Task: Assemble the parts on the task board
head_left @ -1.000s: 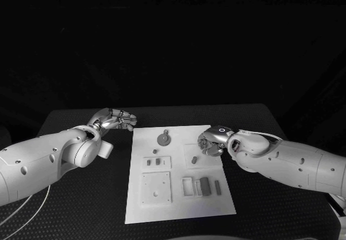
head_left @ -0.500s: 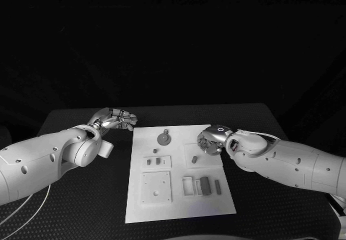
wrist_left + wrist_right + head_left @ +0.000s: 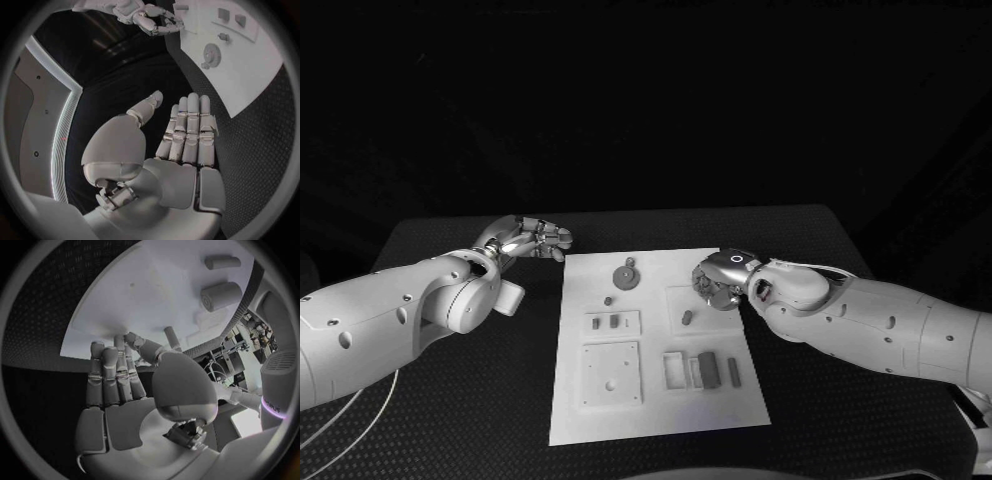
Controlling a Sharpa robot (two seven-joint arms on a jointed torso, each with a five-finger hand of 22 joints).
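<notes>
Surface (image 3: 444,400): black, carrying the task board.
Task board (image 3: 661,400): white plate at mid-surface, long axis running away from the robot.
Left hand (image 3: 527,238): beside the board's far left corner, fingers (image 3: 187,125) straight, close together, holding nothing.
Right hand (image 3: 720,282): over the board's right edge, fingers (image 3: 109,375) extended side by side, holding nothing.
Parts (image 3: 708,370): small bars near the right side, long axes parallel to the board's.

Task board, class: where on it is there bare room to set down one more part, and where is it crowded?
The task board is bare along its near edge, below the square plate and the slotted block. There is also room beside the round gear, toward the far corners. The middle is crowded, and the right hand hangs over it.
</notes>
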